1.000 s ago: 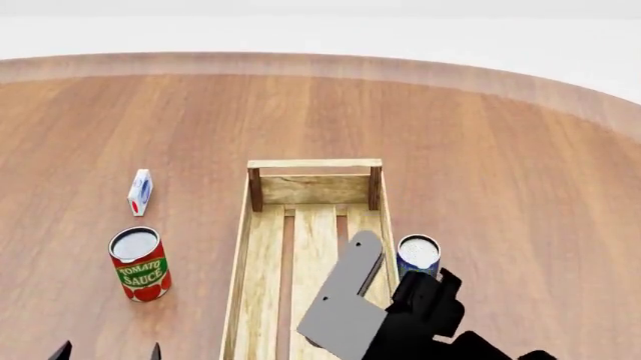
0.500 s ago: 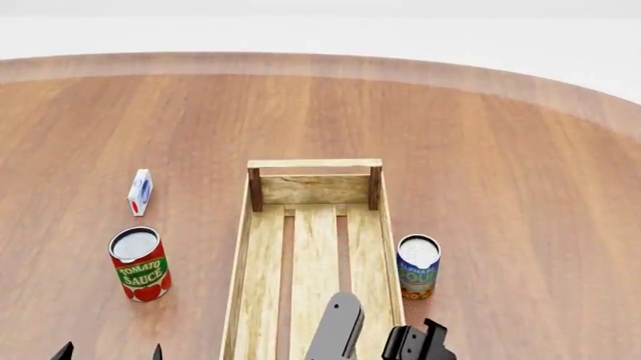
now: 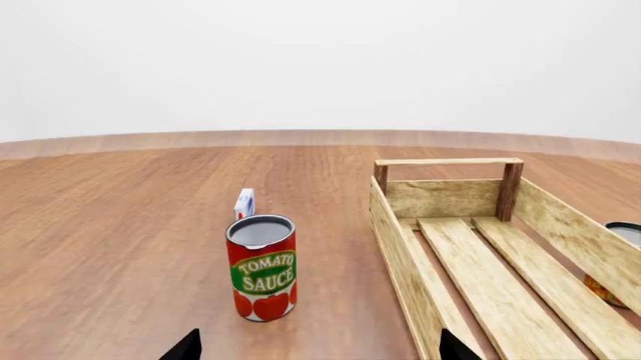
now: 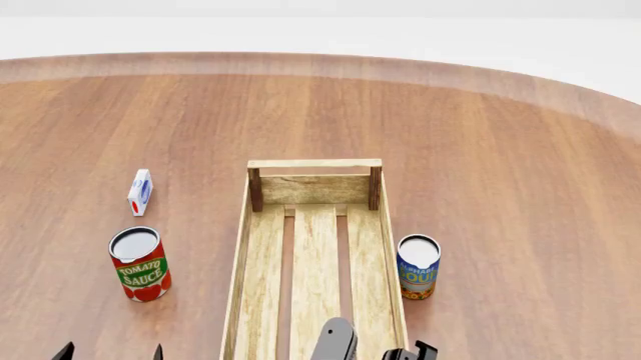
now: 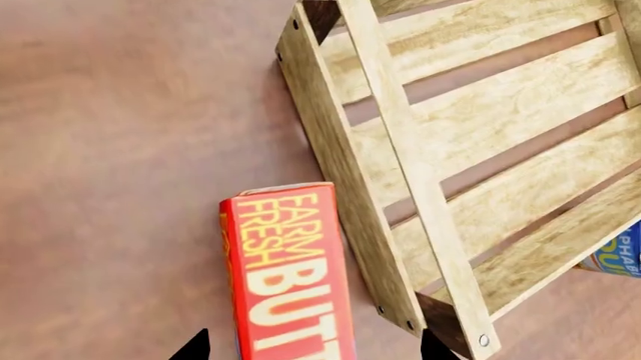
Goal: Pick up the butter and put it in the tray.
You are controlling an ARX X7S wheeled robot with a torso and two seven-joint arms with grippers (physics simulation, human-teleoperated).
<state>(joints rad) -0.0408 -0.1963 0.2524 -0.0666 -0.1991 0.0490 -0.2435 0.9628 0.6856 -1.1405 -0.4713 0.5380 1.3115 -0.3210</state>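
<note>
The butter [image 5: 285, 270], a red-orange carton with yellow and white lettering, lies flat on the table beside the near end of the tray [image 5: 421, 187]. It shows only in the right wrist view. My right gripper [image 5: 311, 349] is open, its fingertips [image 5: 192, 348] on either side of the carton with gaps on both sides. In the head view the pale-wood tray [image 4: 243, 255] is empty and the butter is out of view. My left gripper [image 3: 318, 349] is open and empty, low over the table left of the tray [image 3: 401, 255].
A tomato sauce can [image 4: 139, 263] and a small white-blue box [image 4: 140, 192] stand left of the tray. A blue soup can [image 4: 418, 266] stands close to the tray's right side. My right arm's grey link [image 4: 335, 341] hangs over the tray's near end.
My right arm has drawn back towards the robot and now shows only at the bottom edge of the head view. The left gripper and the cans have not moved.
</note>
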